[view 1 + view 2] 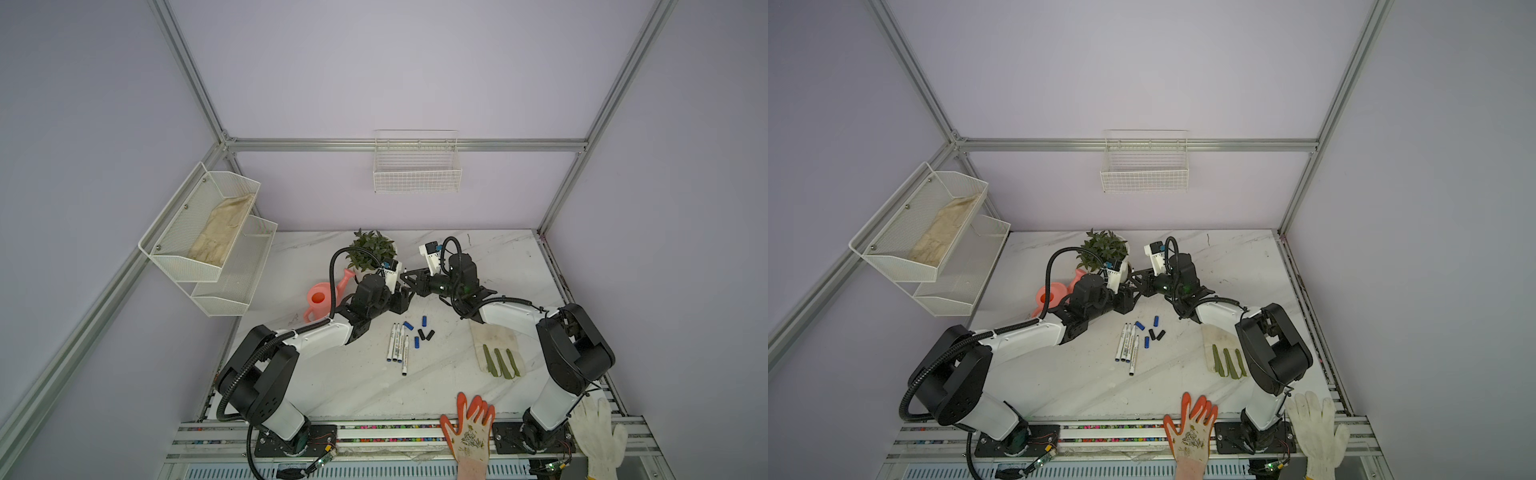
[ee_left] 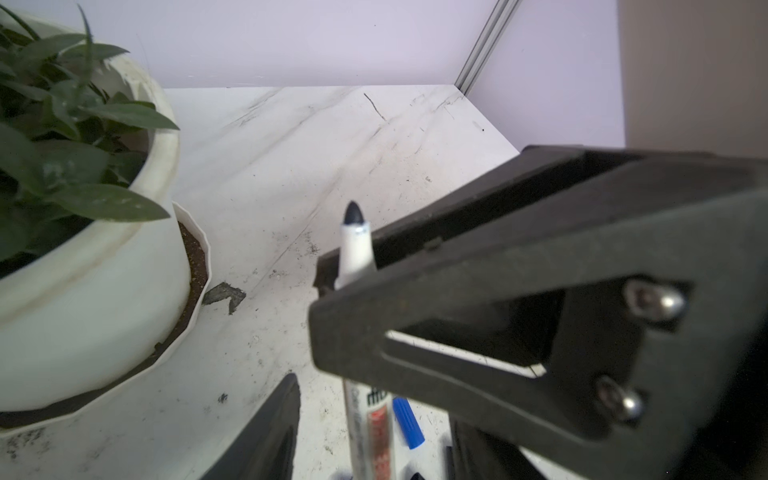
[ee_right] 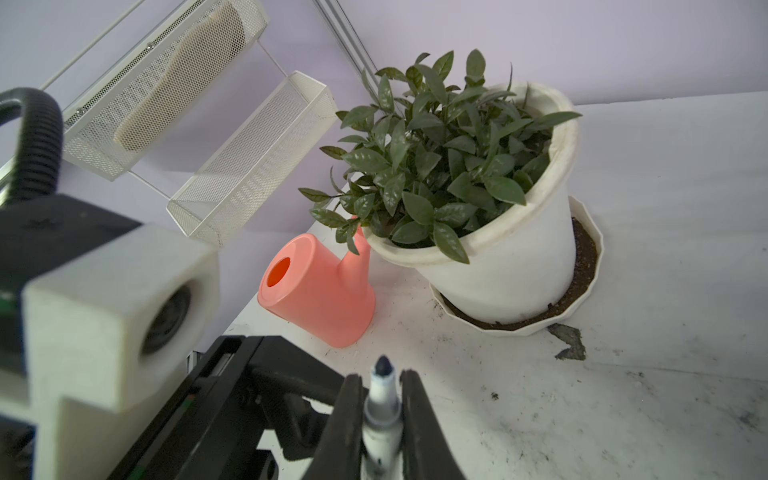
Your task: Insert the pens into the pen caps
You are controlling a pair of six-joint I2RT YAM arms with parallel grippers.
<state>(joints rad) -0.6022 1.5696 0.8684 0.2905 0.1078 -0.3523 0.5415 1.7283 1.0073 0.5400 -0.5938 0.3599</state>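
Handover of one slim white marker pen [image 2: 355, 253], printed with dark barrel text, is judged to be the step in hand.

In both top views the left gripper [image 1: 402, 298] and the right gripper [image 1: 409, 277] are seen meeting above the white marble-patterned table [image 1: 332, 386], just in front of the green potted plant [image 1: 371, 249]. Four more white pens [image 1: 397, 345] are laid side by side on the table nearer the robot's bases. The five stubby plastic pen caps [image 1: 422, 334], three blue and two black, are scattered just beside them, none fitted.

In the left wrist view the marker pen is shown with its dark tip bare. It is clamped near that tip by the black jaws of the right gripper [image 2: 332, 284], while the fingers [image 2: 270, 428] of the left gripper are spread on either side of the barrel, apart from it.

In the right wrist view the pen [image 3: 381, 405] is pinched between the right gripper's pressed-in fingers [image 3: 415, 415], with the salmon-pink plastic watering can [image 3: 316, 291] and the plant beyond.

Next, the left gripper would have to be closed on the barrel, which must then be let go by the right gripper.
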